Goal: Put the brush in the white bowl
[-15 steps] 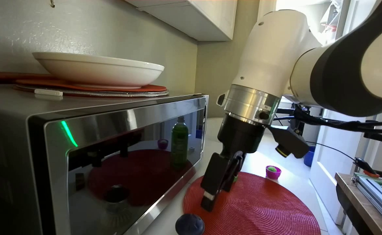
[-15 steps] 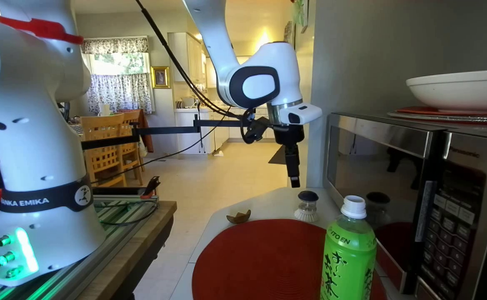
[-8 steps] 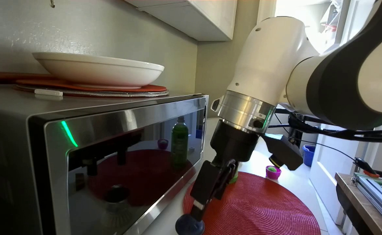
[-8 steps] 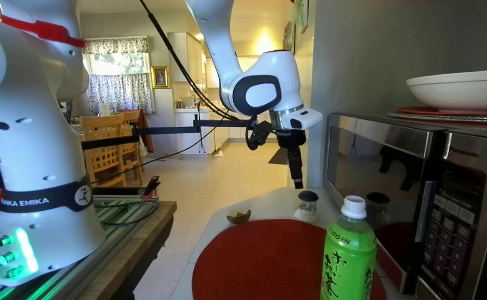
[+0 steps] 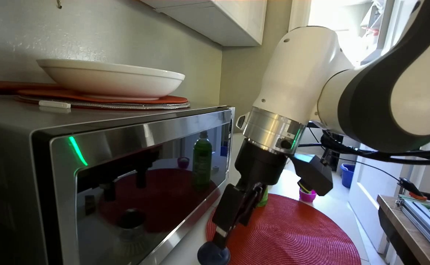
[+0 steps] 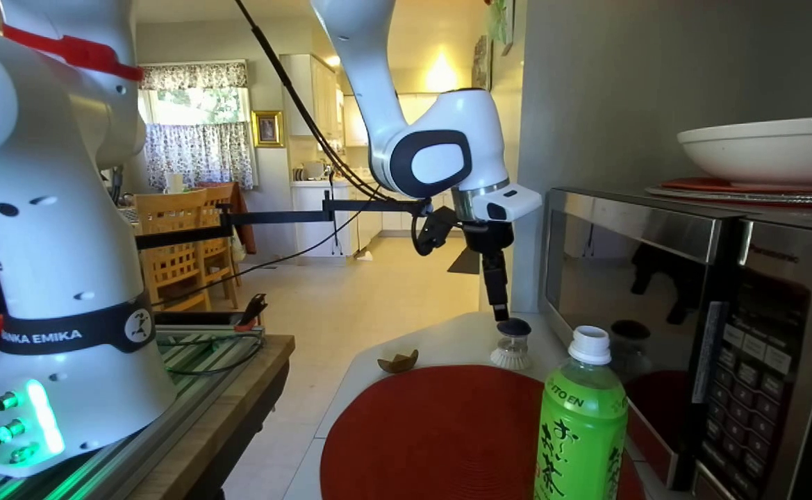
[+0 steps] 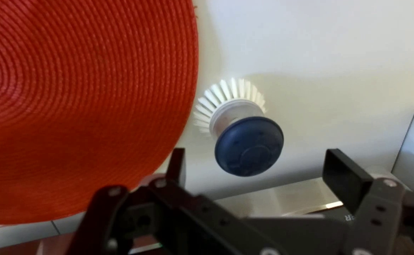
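Observation:
The brush stands knob up on the white counter; its dark blue round knob point(image 7: 248, 146) is over a clear neck and a fan of whitish bristles point(image 7: 224, 94). The brush also shows in both exterior views point(image 5: 213, 255) point(image 6: 513, 347). My gripper point(image 7: 258, 164) is open and empty, with its fingers spread wider than the knob, which appears between and just beyond the fingertips. In both exterior views the gripper point(image 5: 232, 231) point(image 6: 501, 316) is just above the knob; I cannot tell if it touches. The white bowl point(image 5: 112, 80) point(image 6: 774, 154) sits on top of the microwave, out of the wrist view.
The microwave point(image 5: 134, 136) stands close beside the brush. A red round placemat point(image 5: 292, 232) lies beside the brush, with a green bottle point(image 6: 581, 423) over it. A pink cup point(image 5: 307, 196) and a small brown piece point(image 6: 399, 362) are on the counter. A cupboard point(image 5: 218, 22) hangs above.
My gripper has come down towards the brush knob, moving left in an exterior view and slightly right in an exterior view. The brush, bowl and bottle have not moved.

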Motion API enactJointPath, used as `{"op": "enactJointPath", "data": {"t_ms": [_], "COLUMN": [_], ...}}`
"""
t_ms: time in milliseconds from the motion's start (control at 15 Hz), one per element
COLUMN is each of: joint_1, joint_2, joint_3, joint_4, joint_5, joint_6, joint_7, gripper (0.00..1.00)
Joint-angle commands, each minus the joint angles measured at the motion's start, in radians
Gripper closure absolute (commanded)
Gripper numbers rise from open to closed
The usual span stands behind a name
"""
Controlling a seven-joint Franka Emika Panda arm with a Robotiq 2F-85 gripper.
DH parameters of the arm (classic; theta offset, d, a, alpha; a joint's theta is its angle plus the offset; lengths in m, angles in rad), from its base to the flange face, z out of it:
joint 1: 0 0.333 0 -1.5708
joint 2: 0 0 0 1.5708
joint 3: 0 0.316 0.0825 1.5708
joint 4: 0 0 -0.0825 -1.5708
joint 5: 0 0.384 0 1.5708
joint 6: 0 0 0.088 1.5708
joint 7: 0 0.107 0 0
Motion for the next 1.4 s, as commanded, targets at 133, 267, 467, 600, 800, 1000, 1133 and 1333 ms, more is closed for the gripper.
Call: {"op": "enactJointPath", "data": {"t_ms": [133,267,467,600,800,1000,1133,1333], "joint_1": [0.034,0.026,0.040,0.046,0.059,0.083,0.108,0.150], "joint_2": [0.116,0.146,0.184,0.198,0.200,0.189,0.182,0.166], "joint_3": [-0.029,-0.016,-0.024,-0.029,-0.040,-0.057,-0.079,-0.128], "joint_4": [0.100,0.136,0.184,0.204,0.215,0.224,0.231,0.242], "joint_5": [0.041,0.049,0.042,0.034,0.019,-0.001,-0.024,-0.078], "joint_6": [0.031,0.026,0.018,0.002,-0.033,-0.076,-0.111,-0.164], "joint_7": [-0.036,-0.051,-0.069,-0.085,-0.114,-0.128,-0.124,-0.104], "gripper": [0.00,0.00,0.00,0.00,0.00,0.00,0.00,0.00]}}
